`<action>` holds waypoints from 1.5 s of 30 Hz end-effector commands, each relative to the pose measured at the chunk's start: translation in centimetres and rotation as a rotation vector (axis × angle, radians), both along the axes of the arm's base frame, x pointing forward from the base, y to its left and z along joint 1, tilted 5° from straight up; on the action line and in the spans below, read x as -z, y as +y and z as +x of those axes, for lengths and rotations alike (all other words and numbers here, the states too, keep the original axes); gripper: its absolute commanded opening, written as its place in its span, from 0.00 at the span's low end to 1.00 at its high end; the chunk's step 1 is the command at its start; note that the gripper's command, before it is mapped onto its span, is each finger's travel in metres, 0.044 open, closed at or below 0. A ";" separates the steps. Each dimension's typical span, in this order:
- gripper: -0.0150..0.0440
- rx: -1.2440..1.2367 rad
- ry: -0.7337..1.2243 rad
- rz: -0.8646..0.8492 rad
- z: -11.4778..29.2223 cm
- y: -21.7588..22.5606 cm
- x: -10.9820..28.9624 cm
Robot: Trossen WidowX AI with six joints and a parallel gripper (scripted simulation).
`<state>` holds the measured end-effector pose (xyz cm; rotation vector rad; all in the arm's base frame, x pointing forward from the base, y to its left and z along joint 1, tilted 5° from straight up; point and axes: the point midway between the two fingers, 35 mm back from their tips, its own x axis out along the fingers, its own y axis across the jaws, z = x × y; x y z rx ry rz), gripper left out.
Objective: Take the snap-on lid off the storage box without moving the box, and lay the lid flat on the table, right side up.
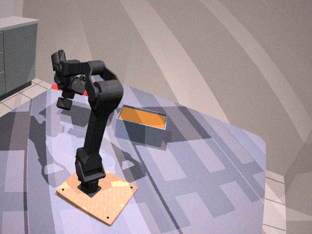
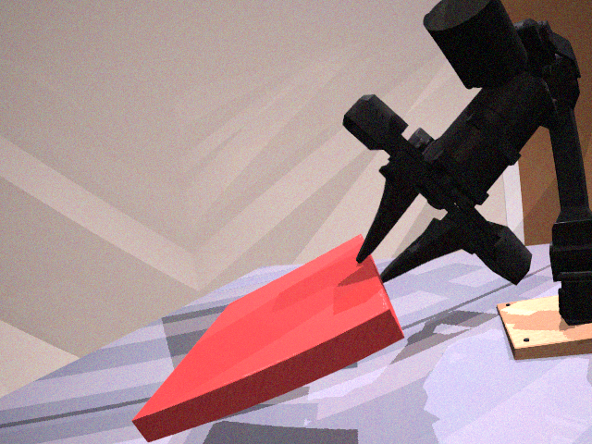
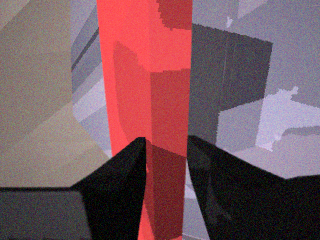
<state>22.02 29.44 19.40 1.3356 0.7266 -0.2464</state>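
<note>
The red lid (image 2: 287, 325) (image 3: 145, 75) is off the box and held at one edge by my gripper (image 2: 370, 269) (image 3: 165, 142), which is shut on it. The lid is tilted with its top face up. Its held end is raised and its far end is down by the table. In the top view only red slivers of the lid (image 1: 54, 87) show behind the arm, at the table's far left. The grey-blue storage box (image 1: 136, 133) stands open in the middle of the table, well right of the gripper (image 1: 65, 100), with an orange inside.
The arm stands on a wooden base plate (image 1: 100, 201) (image 2: 540, 329) near the table's front. A grey cabinet (image 1: 17, 50) stands off the table at the far left. The table's right edge (image 1: 264, 176) drops to a tiled floor.
</note>
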 end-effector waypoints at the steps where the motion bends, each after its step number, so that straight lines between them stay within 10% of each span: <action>1: 0.25 -0.001 -0.005 0.005 0.1 0.1 0.2; 45: 0.25 -0.001 -0.006 0.005 0.3 0.0 3.7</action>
